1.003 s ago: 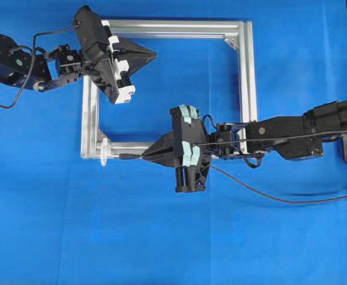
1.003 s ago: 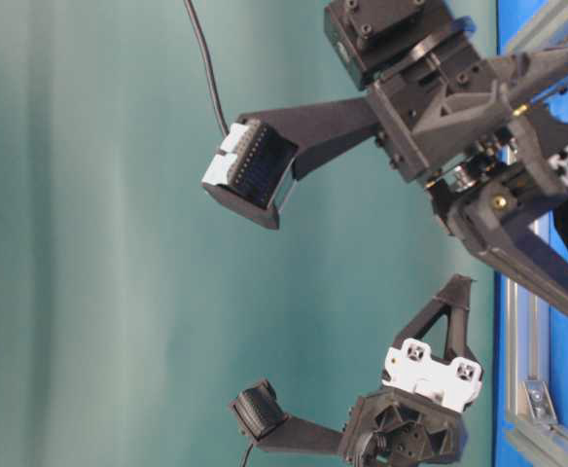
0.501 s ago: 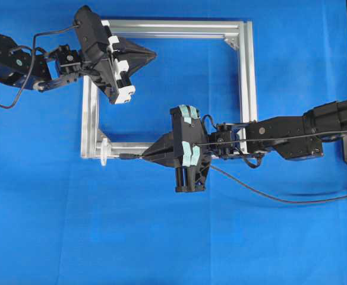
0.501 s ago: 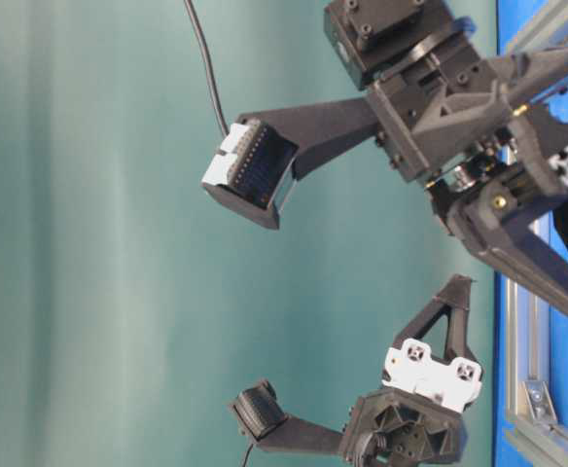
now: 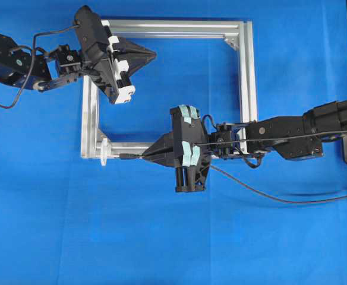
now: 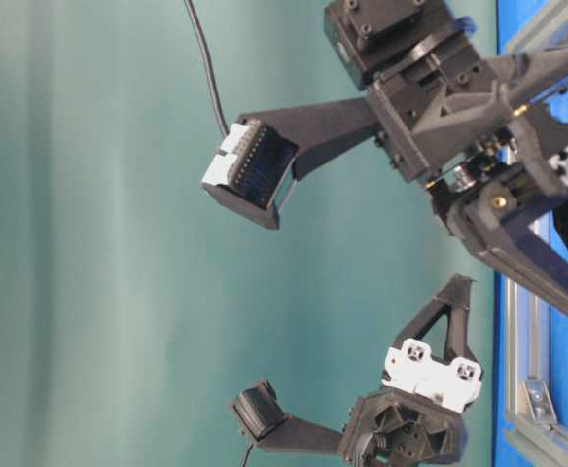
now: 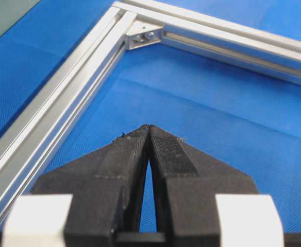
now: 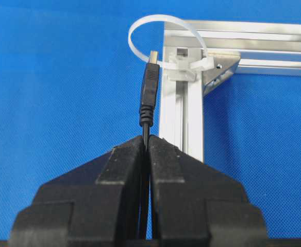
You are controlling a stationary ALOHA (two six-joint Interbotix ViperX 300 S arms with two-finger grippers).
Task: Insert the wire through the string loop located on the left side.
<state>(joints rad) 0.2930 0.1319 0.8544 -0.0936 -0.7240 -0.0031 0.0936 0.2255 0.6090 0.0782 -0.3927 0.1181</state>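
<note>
Near the lower left corner of the aluminium frame (image 5: 170, 28), the wire (image 8: 148, 92) lies level, its long axis running along the frame's bottom rail, plug tip pointing at the string loop (image 8: 163, 38) and sitting just short of its opening. Behind the plug, the right end effector (image 5: 145, 156) is pressed together, pinching the wire, whose slack trails right across the blue bench (image 5: 102, 237). Over the frame's top left, the left end effector (image 5: 153, 56) is pressed together, holding nothing.
</note>
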